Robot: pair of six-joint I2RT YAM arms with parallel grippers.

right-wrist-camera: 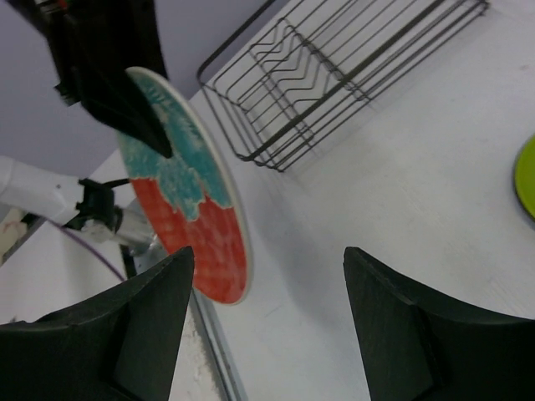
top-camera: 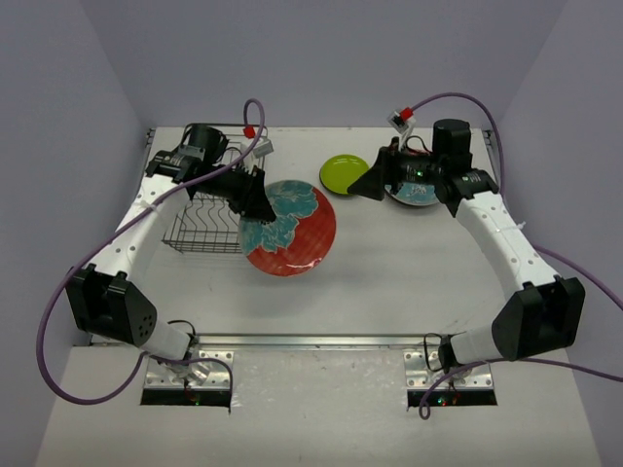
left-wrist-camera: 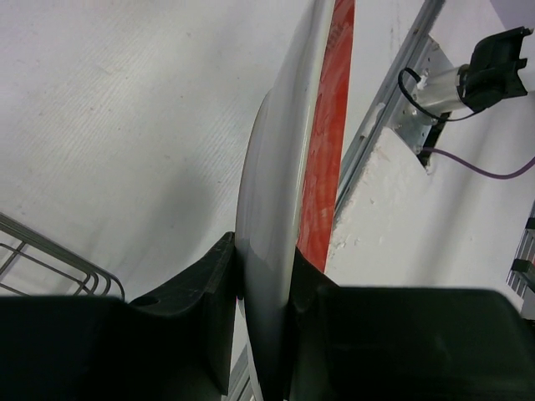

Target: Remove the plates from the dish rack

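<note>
So the flat white table (top-camera: 389,282) is taking up most of the top view, with both arms reaching out over it. The rectangular black wire dish rack (top-camera: 206,219) is sitting toward the back left, its upright dividers showing clearly in the right wrist view (right-wrist-camera: 334,83).

Just right of the rack, the big round red plate with the teal flower design (top-camera: 292,233) is hanging in the air, tilted up on edge with its painted face turned toward the right arm (right-wrist-camera: 188,192). Can't really tell if its bottom edge is touching the table or not.

A round plate (top-camera: 414,197) with a teal design is lying at the back right, mostly hidden under the right wrist. The small lime-green round plate (top-camera: 343,173) is lying flat near it, back centre.

The left gripper (top-camera: 255,199) is pinching the red plate's rim, one finger (left-wrist-camera: 209,284) on its pale underside (left-wrist-camera: 276,167). The right gripper (top-camera: 375,183) is hovering beside the lime-green plate, fingers spread wide and gripping nothing.
</note>
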